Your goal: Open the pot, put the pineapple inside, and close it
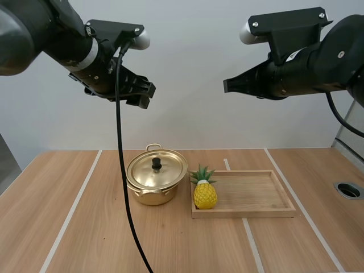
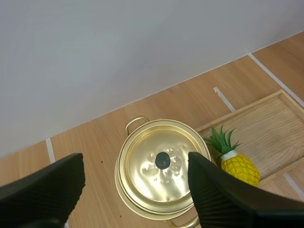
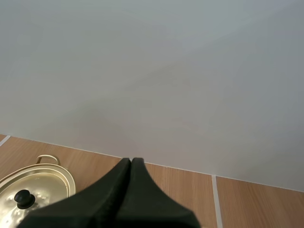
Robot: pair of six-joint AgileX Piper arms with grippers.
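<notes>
Hovering spread, left gripper (image 1: 143,95) has lidded pot (image 1: 149,196) below it; right gripper (image 1: 227,86), fingers (image 3: 118,199) pressed together, hangs high over tray (image 1: 256,212) end where pineapple (image 1: 205,194) stands beside pot.

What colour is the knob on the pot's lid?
The knob is black; the left wrist view shows it best.

The pot (image 1: 156,181) sits just left of the tray (image 1: 256,192) holding the pineapple (image 1: 205,193).
</notes>
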